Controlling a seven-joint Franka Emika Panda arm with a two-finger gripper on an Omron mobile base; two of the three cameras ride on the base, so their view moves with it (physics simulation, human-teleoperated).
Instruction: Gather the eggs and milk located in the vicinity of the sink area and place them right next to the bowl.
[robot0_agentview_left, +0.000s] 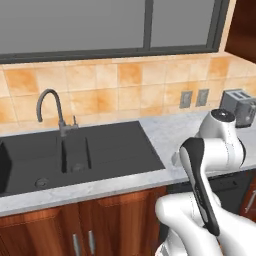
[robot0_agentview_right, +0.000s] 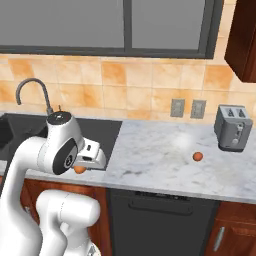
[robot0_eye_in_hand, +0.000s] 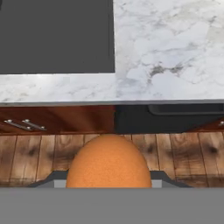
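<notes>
- Egg (robot0_eye_in_hand: 108, 161) in the claw: the gripper (robot0_agentview_right: 81, 168) is closed on an orange-brown egg, held at the counter's front edge, in front of the sink's right end, seen from the right base camera.
- A second egg (robot0_agentview_right: 198, 156) lies on the marble counter (robot0_agentview_right: 150, 160), well to the right of the claw and in front of the toaster (robot0_agentview_right: 232, 127).
- From the hand camera, the held egg sits low between the fingers, its rounded top up, with the counter edge and cabinet fronts beyond it.
- Smooth, plain and small beside the arm, it looks likely to roll once set down.
- Bowl and milk cannot be placed from these views, so which way the carry must go cannot be told; the open counter lies to the claw's right.
</notes>
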